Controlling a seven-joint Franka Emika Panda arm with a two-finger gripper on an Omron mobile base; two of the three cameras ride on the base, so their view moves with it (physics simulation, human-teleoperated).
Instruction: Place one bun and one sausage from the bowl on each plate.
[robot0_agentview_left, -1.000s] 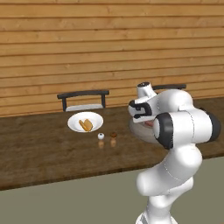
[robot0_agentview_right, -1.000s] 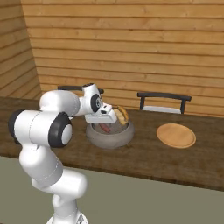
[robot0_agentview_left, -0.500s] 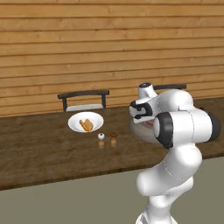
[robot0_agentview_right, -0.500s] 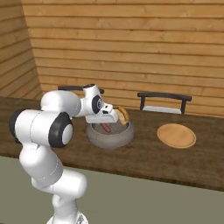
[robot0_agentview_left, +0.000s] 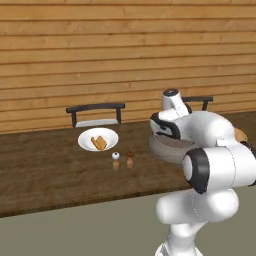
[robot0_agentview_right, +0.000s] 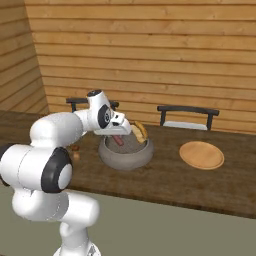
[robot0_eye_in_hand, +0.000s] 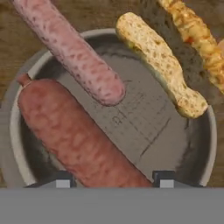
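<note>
Gripper (robot0_eye_in_hand: 111, 179) holding bowl (robot0_eye_in_hand: 209, 144) sausage (robot0_eye_in_hand: 74, 135)

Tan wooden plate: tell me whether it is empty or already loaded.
Empty. In the right base view the tan wooden plate lies bare on the table, with no bun or sausage on it.

Two base cameras look forward over the desk (robot0_agentview_left: 50, 175) from behind; the hand camera looks closely into the shared bowl (robot0_agentview_right: 125, 155).
</note>
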